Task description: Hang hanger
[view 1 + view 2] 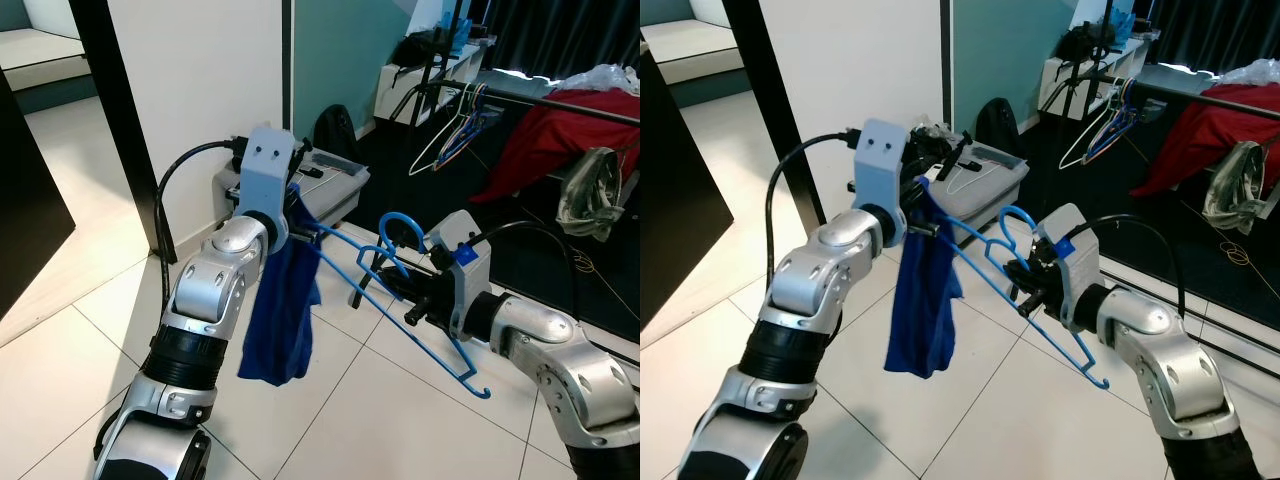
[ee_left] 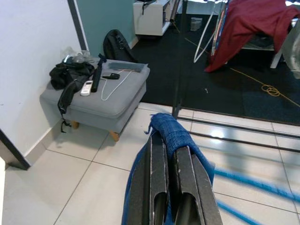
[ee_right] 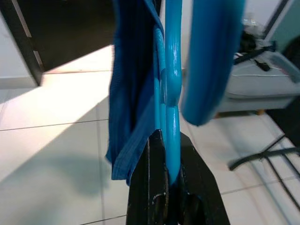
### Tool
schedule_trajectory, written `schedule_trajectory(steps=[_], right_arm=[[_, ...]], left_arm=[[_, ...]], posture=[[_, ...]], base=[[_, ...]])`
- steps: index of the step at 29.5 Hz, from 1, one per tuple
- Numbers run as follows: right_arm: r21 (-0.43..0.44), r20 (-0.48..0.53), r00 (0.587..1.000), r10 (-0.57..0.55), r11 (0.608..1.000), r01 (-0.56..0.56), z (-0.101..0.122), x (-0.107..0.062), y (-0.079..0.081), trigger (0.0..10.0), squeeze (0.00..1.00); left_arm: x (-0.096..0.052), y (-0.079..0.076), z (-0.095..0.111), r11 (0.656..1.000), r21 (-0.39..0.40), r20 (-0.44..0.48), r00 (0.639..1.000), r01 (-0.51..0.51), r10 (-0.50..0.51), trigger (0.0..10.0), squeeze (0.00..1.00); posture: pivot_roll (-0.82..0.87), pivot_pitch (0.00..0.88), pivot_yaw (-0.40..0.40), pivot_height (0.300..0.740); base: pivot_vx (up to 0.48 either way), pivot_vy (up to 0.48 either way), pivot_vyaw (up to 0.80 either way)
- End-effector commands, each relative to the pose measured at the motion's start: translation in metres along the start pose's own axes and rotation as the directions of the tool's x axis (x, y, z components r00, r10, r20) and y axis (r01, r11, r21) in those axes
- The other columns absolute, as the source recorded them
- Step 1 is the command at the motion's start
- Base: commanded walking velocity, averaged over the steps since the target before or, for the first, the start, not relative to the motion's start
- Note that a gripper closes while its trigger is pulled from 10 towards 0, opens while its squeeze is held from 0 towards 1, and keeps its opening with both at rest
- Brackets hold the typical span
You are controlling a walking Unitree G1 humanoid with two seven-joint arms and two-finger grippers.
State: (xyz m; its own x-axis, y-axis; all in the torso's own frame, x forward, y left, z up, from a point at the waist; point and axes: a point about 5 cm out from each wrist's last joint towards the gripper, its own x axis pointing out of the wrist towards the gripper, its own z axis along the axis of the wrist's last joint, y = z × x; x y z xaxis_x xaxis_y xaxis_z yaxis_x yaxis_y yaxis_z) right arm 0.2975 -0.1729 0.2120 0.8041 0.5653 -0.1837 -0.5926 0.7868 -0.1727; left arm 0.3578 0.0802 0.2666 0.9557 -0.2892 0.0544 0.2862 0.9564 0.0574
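You're holding the left gripper (image 1: 293, 222) up at one end of the blue hanger (image 1: 420, 310), its fingers pressed together on the blue cloth (image 1: 283, 310) so the cloth keeps draping from that shoulder. The hanger is slanting across in mid-air between the arms. To the right, the right gripper (image 1: 412, 290) is clamping the hanger just below its hook, steadying it for the clothes rail (image 1: 590, 102) well beyond.
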Motion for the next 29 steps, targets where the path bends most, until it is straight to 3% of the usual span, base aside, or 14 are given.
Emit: schedule_trajectory(steps=[1,6,11,12,14,16,18,19,21,22,23,24,26,29], right_arm=[[0.007,-0.015,0.998,-0.066,0.998,0.066,-0.001,0.000,-0.008,10.0,0.00],[0.063,-0.009,0.973,-0.230,0.971,0.230,-0.001,0.005,-0.030,10.0,0.00],[0.152,0.045,0.959,-0.279,0.951,0.270,0.003,0.010,-0.035,10.0,0.00],[0.152,0.045,0.959,-0.279,0.951,0.270,0.003,0.010,-0.035,10.0,0.00],[0.262,0.116,0.966,-0.233,0.945,0.197,0.011,0.019,-0.026,10.0,0.00],[0.262,0.116,0.966,-0.233,0.945,0.197,0.011,0.019,-0.026,10.0,0.00],[0.357,0.112,0.980,-0.164,0.927,0.115,0.009,0.030,-0.012,10.0,0.00],[0.357,0.112,0.980,-0.164,0.927,0.115,0.009,0.030,-0.012,10.0,0.00],[0.417,0.094,0.983,-0.157,0.903,0.104,0.006,0.035,-0.006,10.0,0.00],[0.486,0.078,0.982,-0.172,0.866,0.113,0.004,0.040,-0.003,10.0,0.00],[0.486,0.078,0.982,-0.172,0.866,0.113,0.004,0.040,-0.003,10.0,0.00],[0.536,0.068,0.977,-0.202,0.833,0.135,0.003,0.045,-0.004,10.0,0.00],[0.536,0.068,0.977,-0.202,0.833,0.135,0.003,0.045,-0.004,10.0,0.00],[0.652,0.073,0.940,-0.335,0.729,0.209,0.009,0.049,-0.024,10.0,0.00]], left_arm=[[-0.001,-0.005,0.006,1.000,-0.011,0.016,1.000,0.025,-0.025,10.0,0.00],[-0.002,-0.019,0.007,0.995,-0.055,0.025,0.997,0.080,-0.079,10.0,0.00],[-0.004,-0.029,0.001,0.992,-0.059,0.008,0.994,0.112,-0.112,10.0,0.00],[-0.004,-0.029,0.001,0.992,-0.059,0.008,0.994,0.112,-0.112,10.0,0.00],[-0.005,-0.040,-0.006,0.986,-0.063,-0.009,0.988,0.154,-0.155,10.0,0.00],[-0.005,-0.040,-0.006,0.986,-0.063,-0.009,0.988,0.154,-0.155,10.0,0.00],[-0.007,-0.055,-0.008,0.973,-0.073,0.004,0.975,0.220,-0.220,10.0,0.00],[-0.007,-0.055,-0.008,0.973,-0.073,0.004,0.975,0.220,-0.220,10.0,0.00],[-0.009,-0.063,-0.006,0.963,-0.069,0.026,0.966,0.259,-0.258,10.0,0.00],[-0.012,-0.069,-0.002,0.951,-0.057,0.055,0.952,0.303,-0.300,10.0,0.00],[-0.012,-0.069,-0.002,0.951,-0.057,0.055,0.952,0.303,-0.300,10.0,0.00],[-0.015,-0.075,0.001,0.940,-0.043,0.079,0.939,0.338,-0.335,10.0,0.00],[-0.015,-0.075,0.001,0.940,-0.043,0.079,0.939,0.338,-0.335,10.0,0.00],[-0.026,-0.089,0.004,0.893,0.021,0.118,0.885,0.450,-0.449,10.0,0.00]], posture=[[-0.08,0.043,-0.020,0.740],[-0.08,0.046,-0.023,0.740],[-0.09,0.047,-0.023,0.740],[-0.09,0.047,-0.023,0.740],[-0.09,0.052,-0.028,0.740],[-0.09,0.052,-0.028,0.740],[-0.10,0.054,-0.028,0.740],[-0.10,0.054,-0.028,0.740],[-0.09,0.056,-0.031,0.740],[-0.09,0.057,-0.032,0.740],[-0.09,0.057,-0.032,0.740],[-0.09,0.059,-0.031,0.740],[-0.09,0.059,-0.031,0.740],[-0.09,0.058,-0.033,0.740]], base=[[0.000,0.000,0.00],[0.000,0.000,0.00],[0.000,0.000,0.00],[0.000,0.000,0.00],[0.000,0.000,0.00],[0.000,0.000,0.00],[0.000,0.000,0.00],[0.000,0.000,0.00],[0.000,0.000,0.00],[0.000,0.000,0.00],[0.000,0.000,0.00],[0.000,0.000,0.00],[0.000,0.000,0.00],[0.000,0.000,0.00]])
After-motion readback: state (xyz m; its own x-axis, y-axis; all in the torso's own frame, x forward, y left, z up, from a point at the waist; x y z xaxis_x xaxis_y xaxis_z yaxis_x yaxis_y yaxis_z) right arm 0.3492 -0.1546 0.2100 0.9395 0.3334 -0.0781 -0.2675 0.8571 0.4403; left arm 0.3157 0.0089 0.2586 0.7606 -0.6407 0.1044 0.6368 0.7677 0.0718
